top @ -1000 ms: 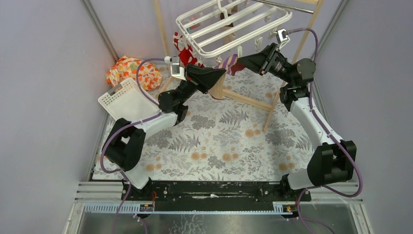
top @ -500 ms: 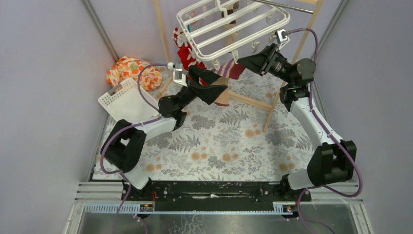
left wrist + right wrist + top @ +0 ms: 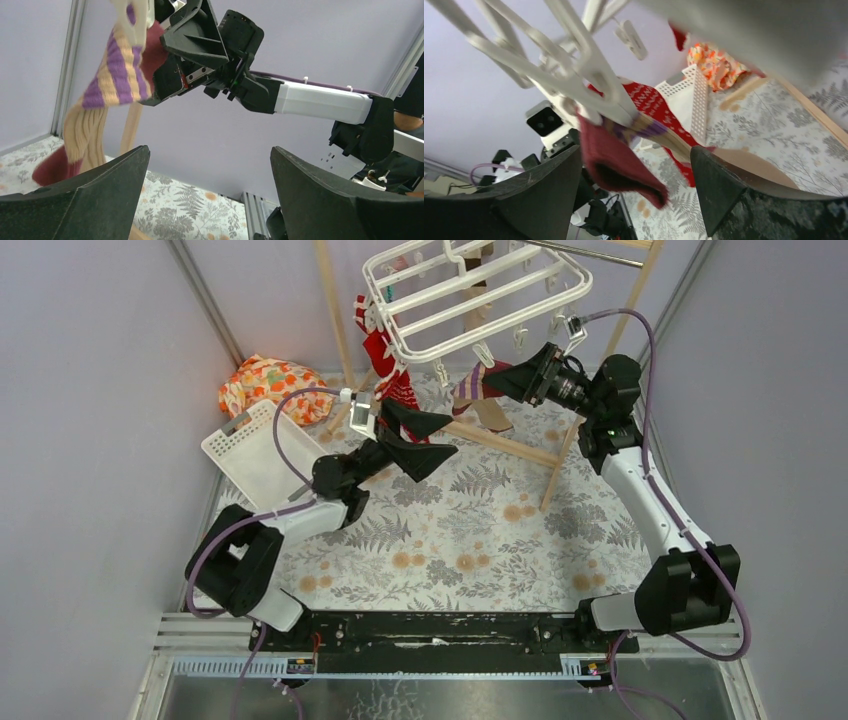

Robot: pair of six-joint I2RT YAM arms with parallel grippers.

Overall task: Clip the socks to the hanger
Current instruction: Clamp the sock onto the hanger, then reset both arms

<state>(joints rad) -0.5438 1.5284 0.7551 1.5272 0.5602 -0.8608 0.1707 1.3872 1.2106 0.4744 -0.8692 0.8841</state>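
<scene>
Socks on the line: the white grid hanger [image 3: 470, 290] hangs tilted above the far end of the table [image 3: 470, 530], its parallel bars and small dangling clips seen from above; the purple-and-tan striped sock [image 3: 478, 392] hangs from its near right edge, the maroon cuff uppermost at the bars and the tan foot with maroon toe drooping below; a red sock [image 3: 385, 350] with white festive patterning hangs from the hanger's left side, though whether that red fabric is one sock or two cannot be told.

The right gripper [image 3: 490, 376] is held up at the striped sock, just beside its cuff; the right wrist view shows the black fingers spread wide, gripping nothing, with the cuff and a hanger bar in view between them.

The left gripper [image 3: 452, 433] is lower and to the left, apart from the socks, released and empty; the left wrist view looks up past its parted fingers at the striped sock and the right arm behind it.

A white slotted basket [image 3: 255, 445] and an orange floral cloth [image 3: 270, 385] lie at the table's left; a wooden rack [image 3: 505, 443] stands beneath the hanger.
</scene>
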